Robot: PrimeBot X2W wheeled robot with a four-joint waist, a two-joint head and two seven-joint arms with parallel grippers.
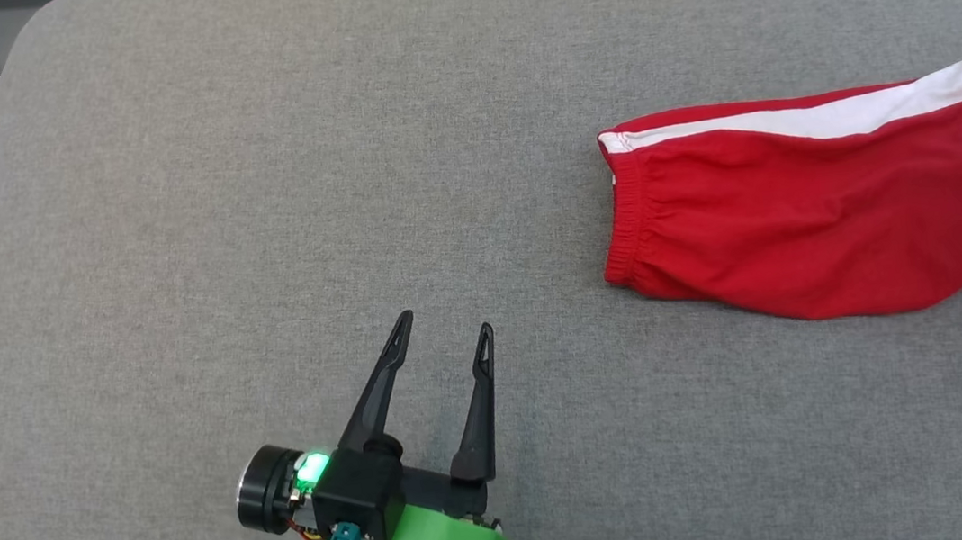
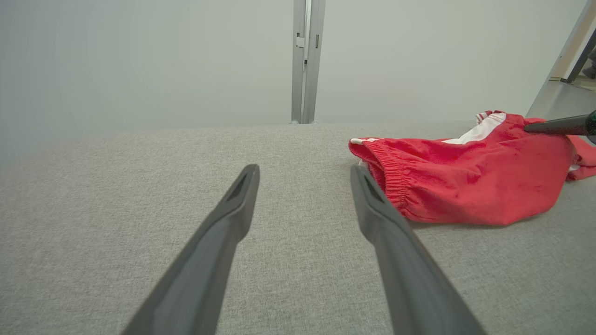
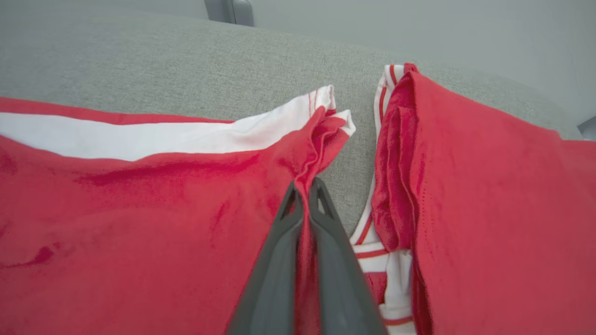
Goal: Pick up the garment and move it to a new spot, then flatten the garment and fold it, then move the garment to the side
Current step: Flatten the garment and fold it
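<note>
The red shorts (image 1: 801, 215) are spread on the right of the grey upholstered surface (image 1: 255, 196), waistband (image 1: 628, 208) turned leftward. A fold by the hem is pinched in the closed right hand (image 3: 305, 186). The left hand (image 1: 444, 324) is held open over broad bare upholstery.

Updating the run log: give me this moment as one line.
phase: pick-up | right gripper: shut on garment | left gripper: open, apart from garment | garment: lying on grey fabric surface
</note>
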